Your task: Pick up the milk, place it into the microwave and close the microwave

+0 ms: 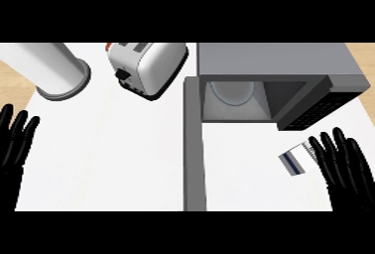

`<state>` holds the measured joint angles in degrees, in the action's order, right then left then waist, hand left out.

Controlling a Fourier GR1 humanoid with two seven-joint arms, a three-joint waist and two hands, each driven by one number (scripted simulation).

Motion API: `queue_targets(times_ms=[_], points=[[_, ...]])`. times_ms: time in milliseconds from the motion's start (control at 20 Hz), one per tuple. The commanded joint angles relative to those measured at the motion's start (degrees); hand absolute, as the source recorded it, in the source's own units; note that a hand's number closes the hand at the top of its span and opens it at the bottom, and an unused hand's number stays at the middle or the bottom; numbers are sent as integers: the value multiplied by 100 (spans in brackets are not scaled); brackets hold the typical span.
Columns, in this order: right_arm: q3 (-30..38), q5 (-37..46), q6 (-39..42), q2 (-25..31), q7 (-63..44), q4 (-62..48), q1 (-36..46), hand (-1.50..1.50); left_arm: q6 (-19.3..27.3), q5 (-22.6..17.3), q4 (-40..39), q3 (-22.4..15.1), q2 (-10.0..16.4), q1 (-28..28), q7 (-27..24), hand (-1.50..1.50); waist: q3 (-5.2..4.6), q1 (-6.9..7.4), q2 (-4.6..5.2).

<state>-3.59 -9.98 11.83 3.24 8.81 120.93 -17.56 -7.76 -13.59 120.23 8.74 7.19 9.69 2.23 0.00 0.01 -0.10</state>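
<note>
A white counter (110, 163) fills most of the frame, with pale wooden floor (364, 54) showing at both upper corners.

A white kitchen counter (110, 158) carries four things. At the far left stands a tall white cylinder (51, 67). Beside it, far centre, sits a white toaster (147, 64). At the far right is a grey microwave (278, 59), its door (193, 158) swung open toward the near edge. A small milk carton (295, 158) lies near right.

Kitchen: white counter (110, 149) holding toaster (147, 67), open microwave (275, 74), tall white cylinder (51, 69).
</note>
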Motion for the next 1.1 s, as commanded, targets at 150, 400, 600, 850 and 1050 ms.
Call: queue_targets(times_ms=[150,400,600,850,1050], points=[[121,822,-337,-243,821,-562,-166,-150,-341,233,-142,-137,-353,699,-737,-150,-1,10,6],[531,1077,-844,-230,600,-596,170,-150,-613,-69,705,-47,-355,1427,-530,-150,0,44,0],[819,1116,-947,-205,990,-1429,575,-150,-714,-87,152,184,-289,1037,-658,-150,0,21,10],[797,1075,-868,-217,1037,-1613,558,-150,-934,-403,228,574,-142,959,-464,-150,0,11,7],[1505,817,-857,82,1454,-2557,996,-150,-864,-101,625,290,-416,1243,-457,-150,1,20,9]])
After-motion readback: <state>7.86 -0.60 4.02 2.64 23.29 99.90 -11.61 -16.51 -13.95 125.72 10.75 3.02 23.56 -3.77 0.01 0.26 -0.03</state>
